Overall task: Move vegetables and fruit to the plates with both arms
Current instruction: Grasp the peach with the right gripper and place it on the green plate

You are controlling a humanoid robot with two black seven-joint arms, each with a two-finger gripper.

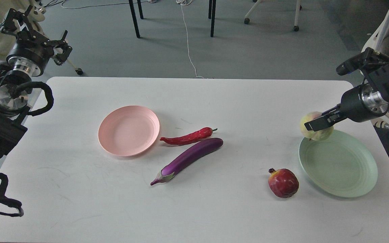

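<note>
The right gripper (pixel 320 125) pinches the peach (pixel 316 126), its dark fingers pressed against the fruit's front face. The peach hangs over the far left rim of the green plate (pixel 339 165), which sits near the table's right edge; whether the fruit touches the rim cannot be told. Just left of that plate, toward the near side, the pomegranate (pixel 283 182) rests on the white table (pixel 194 209), its small crown pointing up and left. Near the table's middle lies the eggplant (pixel 187 160), slanting from its cap at lower left up to its rounded tip at upper right. The chili (pixel 187 137) lies just beyond it, roughly parallel, green stem to the right, and its pointed tip comes close to the rim of the pink plate (pixel 128 130). The pink plate sits left of centre and holds nothing. The left gripper (pixel 59 50) is raised off the table's far left corner, well apart from everything on it; its fingers look spread, with a gap between them.
</note>
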